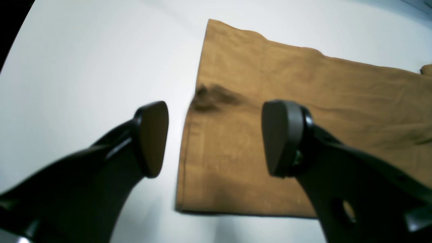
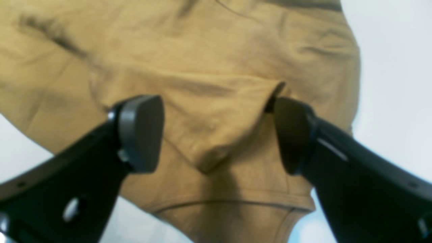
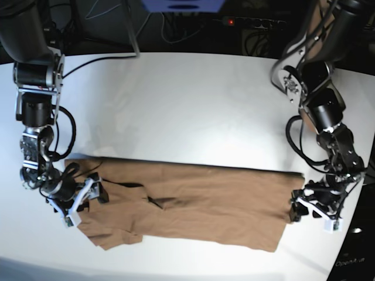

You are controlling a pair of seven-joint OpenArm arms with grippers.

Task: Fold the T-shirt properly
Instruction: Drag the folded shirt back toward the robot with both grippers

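Currently both hands, left hand (image 1: 216, 138) and right hand (image 2: 219, 131), stand released over the lengthwise-folded tan-brown cotton T-shirt (image 3: 193, 205); next, probably regrasp its ends.

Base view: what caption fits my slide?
Two open end effectors flank a half-folded tan-brown T-shirt on a white table.

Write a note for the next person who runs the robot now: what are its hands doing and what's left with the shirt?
Left gripper: open, empty, over the end edge of the tan-brown thin-fabric T-shirt.
Right gripper: open, empty, over the bunched sleeve end.
Shirt: lies lengthwise as a long band on the white table, between both arms.
Done: looks folded once lengthwise.
Left: probably smooth the wrinkles and fold the ends in.
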